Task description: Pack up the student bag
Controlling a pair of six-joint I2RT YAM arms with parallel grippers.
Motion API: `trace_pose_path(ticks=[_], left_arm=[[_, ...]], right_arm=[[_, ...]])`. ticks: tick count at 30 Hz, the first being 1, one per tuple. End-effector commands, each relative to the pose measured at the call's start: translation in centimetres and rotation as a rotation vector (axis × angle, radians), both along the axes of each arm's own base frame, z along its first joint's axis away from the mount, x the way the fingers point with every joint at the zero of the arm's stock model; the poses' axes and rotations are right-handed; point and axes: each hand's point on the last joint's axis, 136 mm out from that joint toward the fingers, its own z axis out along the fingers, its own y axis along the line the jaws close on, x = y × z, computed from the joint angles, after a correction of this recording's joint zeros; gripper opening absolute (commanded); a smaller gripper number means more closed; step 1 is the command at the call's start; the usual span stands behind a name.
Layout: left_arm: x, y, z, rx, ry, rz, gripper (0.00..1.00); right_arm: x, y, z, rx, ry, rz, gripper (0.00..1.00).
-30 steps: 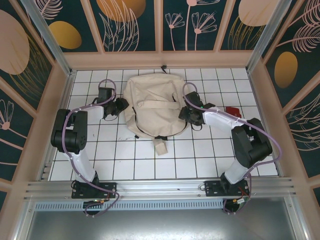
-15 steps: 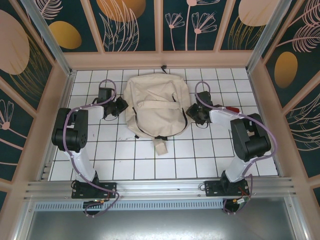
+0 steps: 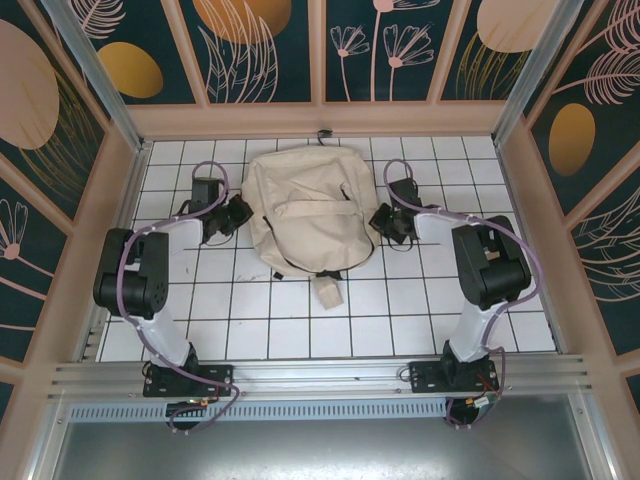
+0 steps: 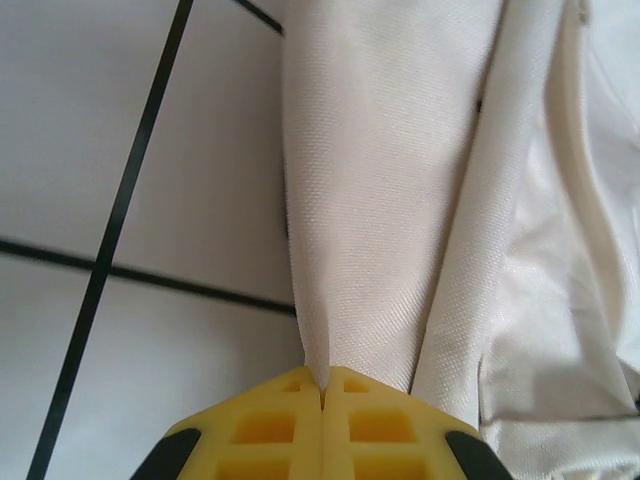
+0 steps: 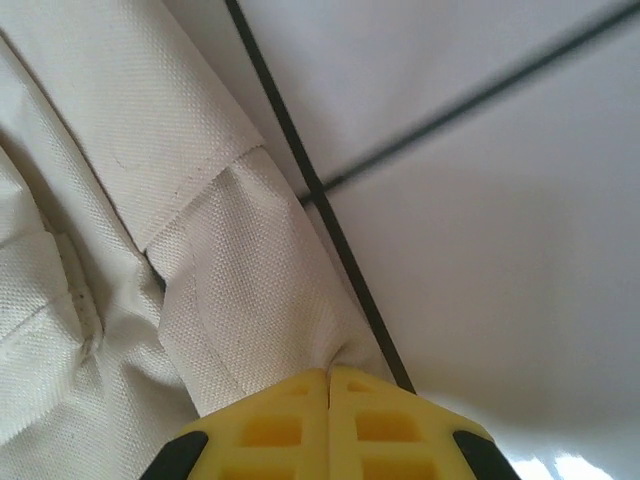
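- We see the student bag (image 3: 310, 210) lying flat on the white tiled table (image 3: 250, 320), in the far middle part of it, between the two arms.
- Its black top loop (image 3: 323, 133) points toward the far wall, and a beige strap end (image 3: 326, 292) lies on the tiles just beyond the bag's near edge.
- The left fingers (image 3: 238, 212) sit at the bag's left edge, and the left arm (image 3: 130, 280) bends in toward it from the table's left side.
- From the left wrist, we see the yellow fingers (image 4: 265, 425) pressed tightly together with no gap between them. A long fold of cream fabric (image 4: 380, 200) is pinched in the seam where they meet.
- That fold runs away from the fingers over the tiles, with more loose bag cloth bunched to its right.
- The right fingers (image 3: 388, 222) sit at the bag's right edge, roughly level with the left ones, and the right arm (image 3: 485, 270) reaches in from the right.
- From the right wrist, we see these yellow fingers (image 5: 270, 430) also fully closed. They clamp a stitched flap of woven cream fabric (image 5: 250, 290) that joins the bag body to the left.
- A dark grid line (image 5: 300, 160) of the table runs just beside that flap, with bare white tile to the right.
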Motion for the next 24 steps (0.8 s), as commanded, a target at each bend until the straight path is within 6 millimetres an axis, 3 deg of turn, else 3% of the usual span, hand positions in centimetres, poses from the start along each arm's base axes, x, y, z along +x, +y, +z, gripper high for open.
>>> trace_pose_path(ticks=[1, 6, 8, 11, 13, 14, 16, 20, 24], left_arm=[[-1.9, -0.9, 1.3, -0.082, -0.016, -0.023, 0.00], [-5.1, -3.1, 1.1, -0.124, 0.006, -0.091, 0.00], [-6.2, -4.7, 0.8, -0.122, 0.026, -0.139, 0.00], [-6.7, -5.7, 0.4, -0.097, 0.042, -0.156, 0.14], [-6.7, -4.9, -0.1, -0.055, 0.054, -0.119, 0.27], [-6.7, -4.3, -0.3, -0.020, 0.058, -0.094, 0.38], [-6.8, -3.2, -0.4, 0.036, 0.065, -0.057, 0.50], [-7.2, -2.2, 0.8, 0.087, 0.043, -0.039, 0.57], [-7.7, -2.5, 2.8, 0.089, -0.002, -0.048, 0.57]], right_arm=[[5.3, 0.0, 2.8, -0.034, -0.172, 0.027, 0.00], [8.8, 0.2, 3.7, -0.044, -0.216, 0.070, 0.00], [9.1, 0.7, 4.4, -0.056, -0.210, 0.092, 0.15], [8.1, 1.2, 6.0, -0.124, -0.219, 0.097, 0.45], [7.1, 0.6, 7.2, -0.209, -0.221, 0.072, 0.57], [6.4, 0.3, 7.8, -0.243, -0.219, 0.065, 0.59], [5.1, 0.0, 8.9, -0.279, -0.223, 0.061, 0.62], [2.6, 1.3, 10.9, -0.251, -0.255, 0.126, 0.69], [0.6, 3.6, 12.0, -0.177, -0.291, 0.208, 0.75]])
